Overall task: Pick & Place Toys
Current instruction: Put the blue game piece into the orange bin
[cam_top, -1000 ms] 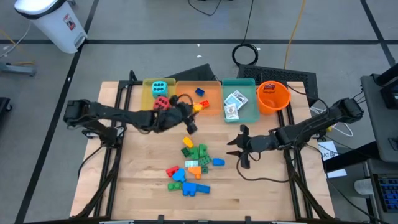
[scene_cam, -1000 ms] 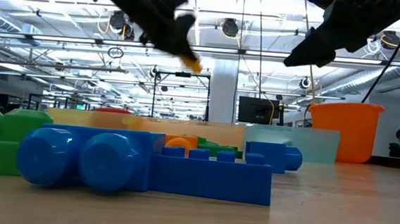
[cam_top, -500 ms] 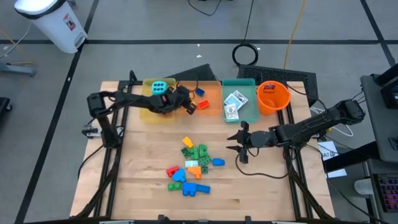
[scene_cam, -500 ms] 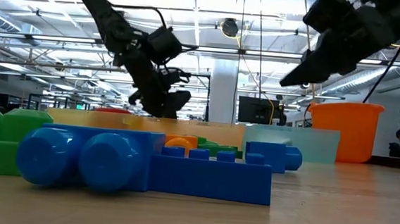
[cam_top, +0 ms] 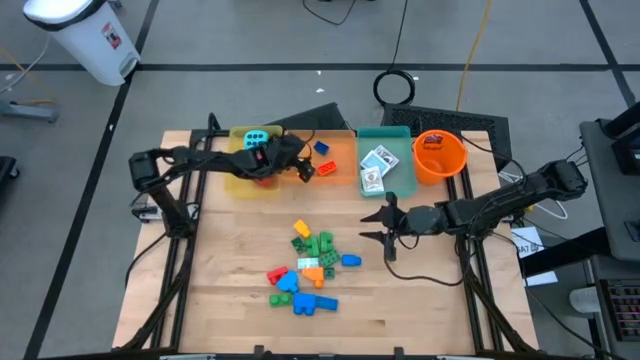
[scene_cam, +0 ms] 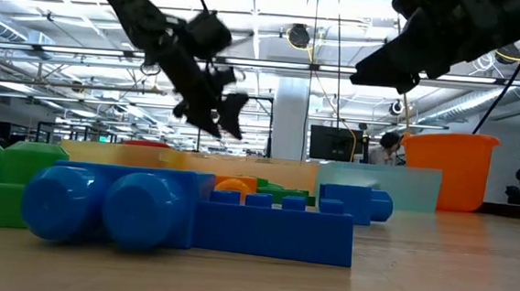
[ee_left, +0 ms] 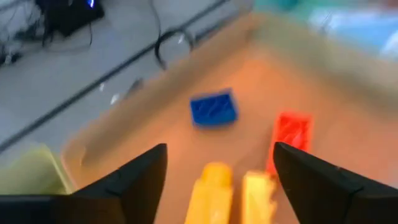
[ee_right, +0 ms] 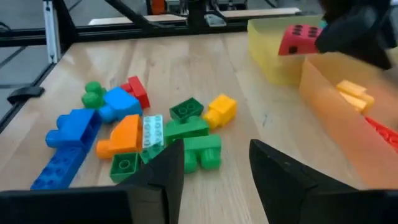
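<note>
My left gripper (cam_top: 300, 168) hangs open and empty over the orange tray (cam_top: 338, 150). Between its fingers the left wrist view shows yellow bricks (ee_left: 214, 193) lying on the tray floor, beside a blue brick (ee_left: 213, 107) and a red brick (ee_left: 292, 134). My right gripper (cam_top: 384, 228) is open and empty, above the table to the right of the pile of coloured bricks (cam_top: 310, 265). The cyan die (cam_top: 256, 139) and the red die (ee_right: 292, 40) sit in the yellow tray (cam_top: 238, 165). Card packs (cam_top: 376, 165) lie in the teal tray (cam_top: 400, 180).
The three trays stand in a row along the far edge, with the orange bucket (cam_top: 438, 155) at their right end. The brick pile fills the table's middle (ee_right: 161, 130). Bare wood lies to the left and right of the pile and along the near edge.
My left gripper has gone toward the far edge, from beside the trays to over the orange tray. The yellow brick it carried a second ago is no longer in it. My right gripper has drifted slightly toward the far edge.
</note>
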